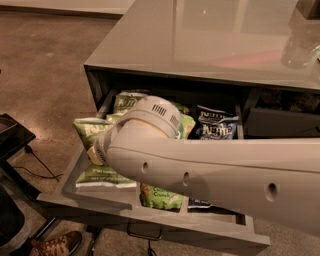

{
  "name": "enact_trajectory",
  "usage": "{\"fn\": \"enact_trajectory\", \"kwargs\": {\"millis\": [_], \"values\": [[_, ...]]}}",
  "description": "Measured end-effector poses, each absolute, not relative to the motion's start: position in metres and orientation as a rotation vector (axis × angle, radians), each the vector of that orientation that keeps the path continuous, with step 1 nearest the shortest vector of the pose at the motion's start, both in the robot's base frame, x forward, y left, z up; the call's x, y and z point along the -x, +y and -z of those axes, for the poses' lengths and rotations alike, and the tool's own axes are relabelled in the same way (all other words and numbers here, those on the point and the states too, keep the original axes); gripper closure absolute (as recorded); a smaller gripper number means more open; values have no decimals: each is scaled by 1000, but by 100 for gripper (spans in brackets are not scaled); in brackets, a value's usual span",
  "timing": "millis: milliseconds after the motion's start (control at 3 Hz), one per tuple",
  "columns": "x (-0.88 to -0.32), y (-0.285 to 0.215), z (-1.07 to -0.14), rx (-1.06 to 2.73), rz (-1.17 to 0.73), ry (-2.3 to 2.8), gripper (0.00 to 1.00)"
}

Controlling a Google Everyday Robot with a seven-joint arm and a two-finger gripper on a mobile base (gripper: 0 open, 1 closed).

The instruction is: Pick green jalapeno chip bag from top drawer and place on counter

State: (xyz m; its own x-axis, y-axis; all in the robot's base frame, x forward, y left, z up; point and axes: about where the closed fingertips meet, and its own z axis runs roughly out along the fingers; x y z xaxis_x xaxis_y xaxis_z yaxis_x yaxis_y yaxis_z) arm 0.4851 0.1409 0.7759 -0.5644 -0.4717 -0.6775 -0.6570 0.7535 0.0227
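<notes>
Below the worktop's [165, 40] front edge, toward its right, a blue chip bag [217, 127] stands upright; a second blue bag [200, 203] shows only a corner nearer the camera. A deeper-green bag [160, 197] lies below the left part of that edge. A clear object [300, 47] sits at the worktop's right edge, with a dark object [309, 7] at the far right corner. On the brown floor [45, 60] to the left are a black stand [12, 137], a cable [37, 162] and a brown shoe [55, 245]. The gripper [96, 151] is below the front-left corner, largely hidden.
</notes>
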Motion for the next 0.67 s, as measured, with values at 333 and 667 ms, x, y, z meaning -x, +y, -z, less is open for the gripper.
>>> {"fn": "enact_trajectory", "kwargs": {"millis": [333, 667], "values": [[-480, 143, -776, 900, -361, 2264, 100], [-481, 139, -783, 890, -345, 2261, 100]]}}
